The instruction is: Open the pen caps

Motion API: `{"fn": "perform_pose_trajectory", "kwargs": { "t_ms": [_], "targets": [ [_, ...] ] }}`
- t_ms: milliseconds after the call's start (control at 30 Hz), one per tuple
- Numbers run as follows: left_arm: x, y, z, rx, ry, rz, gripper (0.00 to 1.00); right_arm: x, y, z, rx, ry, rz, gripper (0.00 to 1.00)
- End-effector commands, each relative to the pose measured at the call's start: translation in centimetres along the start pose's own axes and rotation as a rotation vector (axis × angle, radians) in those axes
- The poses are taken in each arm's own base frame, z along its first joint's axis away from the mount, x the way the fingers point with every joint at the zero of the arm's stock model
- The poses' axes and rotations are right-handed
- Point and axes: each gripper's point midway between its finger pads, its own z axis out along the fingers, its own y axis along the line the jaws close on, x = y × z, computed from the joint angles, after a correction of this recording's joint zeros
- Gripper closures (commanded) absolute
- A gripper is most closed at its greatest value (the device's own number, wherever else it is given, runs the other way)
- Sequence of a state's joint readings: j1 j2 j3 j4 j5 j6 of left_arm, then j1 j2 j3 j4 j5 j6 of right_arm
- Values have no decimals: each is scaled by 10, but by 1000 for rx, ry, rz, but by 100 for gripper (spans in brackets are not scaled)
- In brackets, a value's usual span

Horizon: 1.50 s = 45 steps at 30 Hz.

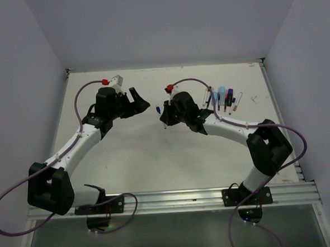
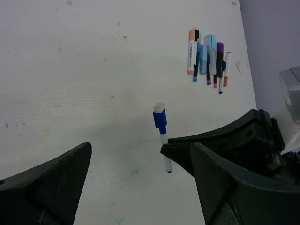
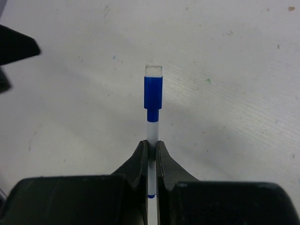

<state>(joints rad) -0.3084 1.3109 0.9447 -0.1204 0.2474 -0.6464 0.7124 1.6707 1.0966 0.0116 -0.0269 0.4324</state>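
My right gripper [image 3: 152,145] is shut on the white body of a thin pen [image 3: 151,131], held above the table. The pen's blue cap [image 3: 153,93] with a clear end sticks out past the fingertips. In the top view the right gripper [image 1: 165,118] holds this pen near the table's middle, and its blue cap [image 1: 158,110] points toward the left gripper [image 1: 143,102]. My left gripper [image 2: 140,147] is open, with nothing between its fingers. It sits a short way from the capped pen [image 2: 163,147], whose blue cap [image 2: 160,120] is on.
Several other capped pens [image 1: 224,99] lie side by side at the back right of the table, the same cluster of pens [image 2: 208,56] showing in the left wrist view. The table's side walls stand at left and right.
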Motion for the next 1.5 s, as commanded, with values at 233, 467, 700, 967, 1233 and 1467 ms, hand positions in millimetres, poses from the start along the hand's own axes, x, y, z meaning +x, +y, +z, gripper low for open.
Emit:
{"fn": "perform_pose_trajectory", "kwargs": {
  "t_ms": [233,467,700,967,1233,1467],
  "targets": [
    [4,-42,15,33,-30,-52,24,-27,52,-16,-178,-154,-46,100],
    [10,-33,25,-13,-37,-47,32,-30,64,-20,-227,-164,-43,100],
    [2,-33,28,-18,-68,-35,41,-32,74,-24,-275,-166,-33,100],
    [9,-33,31,-5,-50,-42,49,-33,79,-24,-298,-174,-9,100],
    [10,-28,31,-23,-55,-40,75,-29,82,-22,-318,-165,7,100],
    [9,-29,28,-15,-60,-25,100,-30,85,-20,-339,-170,8,90]
  ]
}}
